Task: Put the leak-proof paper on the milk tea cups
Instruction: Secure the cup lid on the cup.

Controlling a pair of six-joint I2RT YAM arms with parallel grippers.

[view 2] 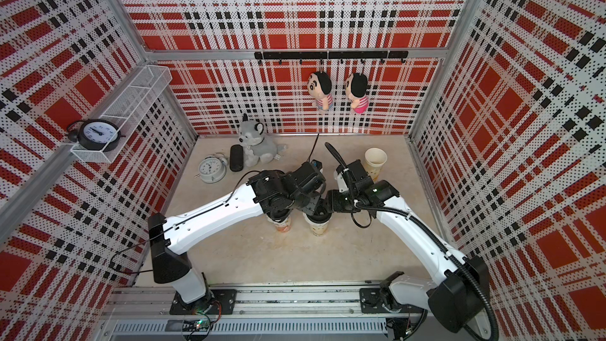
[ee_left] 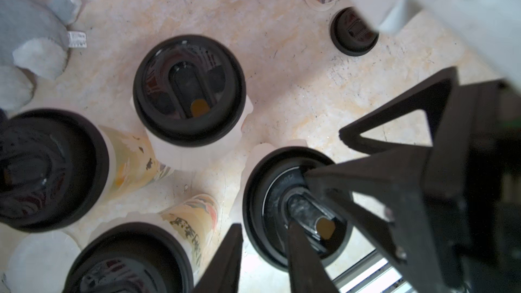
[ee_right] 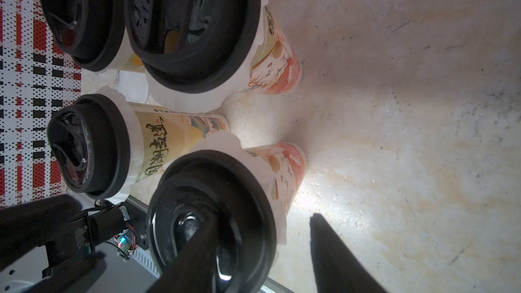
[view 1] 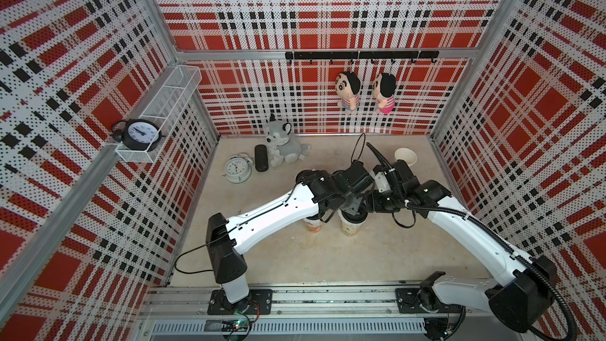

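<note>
plush husky, white alarm clock and black cylinder sit close.

I work in a staged robot test booth. Around the beige stone-look tabletop stand perforated panels printed in red, black and white plaid on bare aluminium posts. At the tabletop's near edge my white-and-black arms bolt to a slotted aluminium rail; above its far edge two cartoon boy dolls hang from a black hook bar.
</note>
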